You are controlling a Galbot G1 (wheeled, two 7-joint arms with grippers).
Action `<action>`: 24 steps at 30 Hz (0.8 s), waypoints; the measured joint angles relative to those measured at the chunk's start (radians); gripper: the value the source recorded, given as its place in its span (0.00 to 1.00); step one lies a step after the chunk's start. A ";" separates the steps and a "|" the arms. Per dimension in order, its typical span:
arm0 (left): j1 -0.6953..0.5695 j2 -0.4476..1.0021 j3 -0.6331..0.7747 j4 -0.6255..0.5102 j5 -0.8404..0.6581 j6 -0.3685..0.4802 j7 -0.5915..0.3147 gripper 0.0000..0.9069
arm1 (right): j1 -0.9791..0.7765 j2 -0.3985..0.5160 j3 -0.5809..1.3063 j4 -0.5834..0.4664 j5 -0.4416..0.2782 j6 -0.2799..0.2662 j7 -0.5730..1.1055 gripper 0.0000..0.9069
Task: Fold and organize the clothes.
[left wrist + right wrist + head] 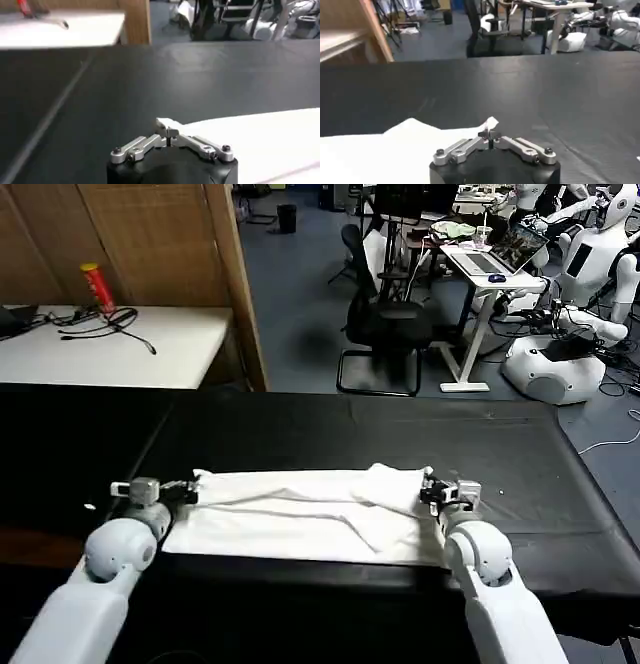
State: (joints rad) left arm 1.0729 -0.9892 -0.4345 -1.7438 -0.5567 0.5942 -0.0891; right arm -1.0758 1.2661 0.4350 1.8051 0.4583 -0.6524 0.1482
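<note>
Left tool [170, 134]: fingers together on a corner of the white T-shirt [300, 514], at the garment's far left edge; a small tab of cloth stands up between the tips.
Right tool [490, 136]: likewise pinched on the opposite far corner, a wisp of fabric showing above the tips.
Reason for hold: both far corners are gripped at once, most likely so the far edge could be laid down as one line for a fold (a judgement from the symmetric grip); it is down now and the tools are starting to let go.
White T-shirt: lies in a wide band across the near part of the bench [350, 434], partly doubled, with a raised ridge of cloth near the right tool.
Bench: black cover, bare beyond the shirt.
Writing: none readable; the upturned cloth is plain white.
Surroundings: an office chair [385, 324] stands on the floor well behind the bench.
</note>
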 joint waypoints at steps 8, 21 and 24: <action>0.021 0.027 -0.013 -0.027 0.010 -0.013 0.024 0.97 | -0.053 -0.074 0.041 0.101 0.081 -0.029 -0.021 0.97; 0.144 0.054 -0.126 -0.116 -0.065 -0.005 0.018 0.97 | -0.156 -0.117 0.102 0.268 0.122 -0.023 -0.019 0.97; 0.171 0.030 -0.146 -0.115 -0.054 -0.014 0.019 0.97 | -0.169 -0.120 0.105 0.288 0.116 -0.009 -0.019 0.97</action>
State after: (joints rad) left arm 1.2443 -0.9590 -0.5806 -1.8586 -0.6110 0.5804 -0.0699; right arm -1.2443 1.1465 0.5402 2.0935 0.5745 -0.6611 0.1294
